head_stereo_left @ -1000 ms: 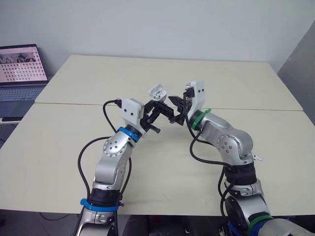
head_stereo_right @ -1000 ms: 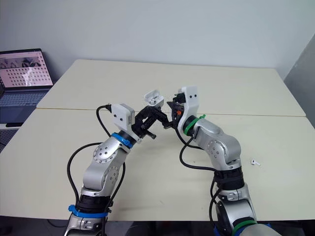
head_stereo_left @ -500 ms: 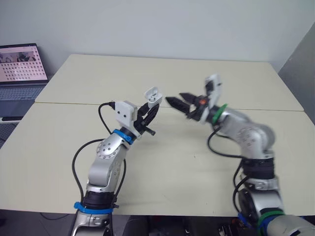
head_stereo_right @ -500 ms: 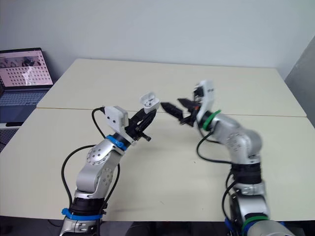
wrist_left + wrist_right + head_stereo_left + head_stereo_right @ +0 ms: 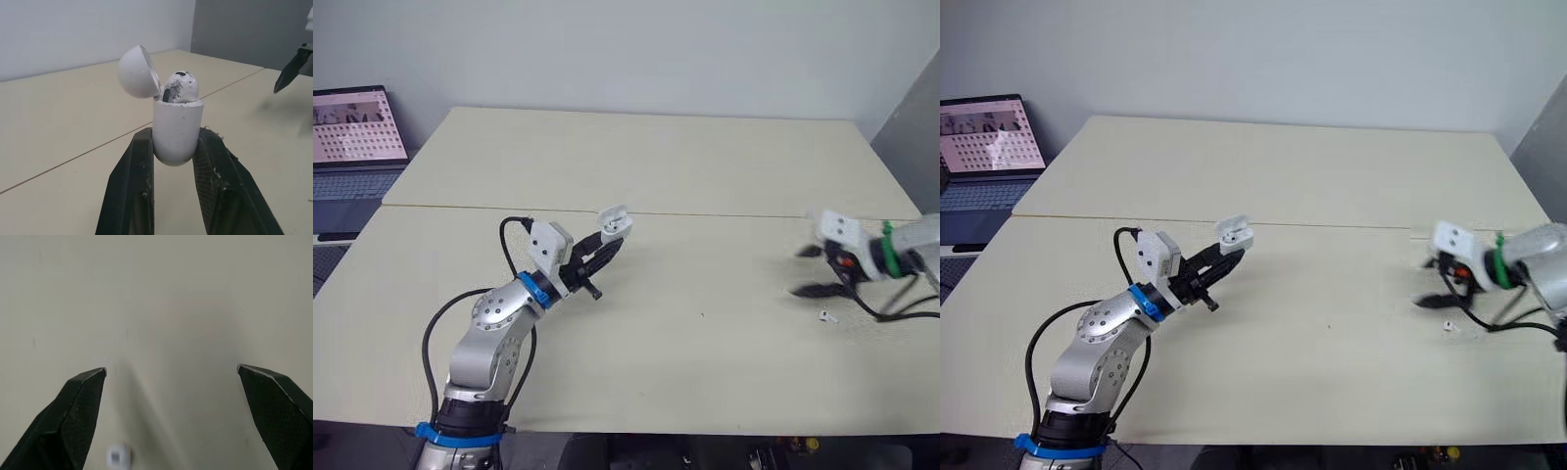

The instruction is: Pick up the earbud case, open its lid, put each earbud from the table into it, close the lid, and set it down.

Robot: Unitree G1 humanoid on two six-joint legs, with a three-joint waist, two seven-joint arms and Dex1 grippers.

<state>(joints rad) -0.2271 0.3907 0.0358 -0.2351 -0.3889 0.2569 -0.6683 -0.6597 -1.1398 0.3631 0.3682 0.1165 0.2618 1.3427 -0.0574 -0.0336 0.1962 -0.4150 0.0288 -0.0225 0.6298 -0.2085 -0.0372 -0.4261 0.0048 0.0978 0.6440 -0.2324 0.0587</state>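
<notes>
Right fingers (image 5: 73, 416) swung wide-open near one loose earbud (image 5: 824, 315); left fingers (image 5: 129, 196) clamp case (image 5: 177, 132) holding one earbud (image 5: 181, 87).

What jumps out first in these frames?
The earbud case pinched in the left hand, held above the table's left-centre, with its lid tipped back and one earbud seated inside. Next, the right hand, fingers wide open, low over the table at its right side, close to the loose earbud lying there.
</notes>
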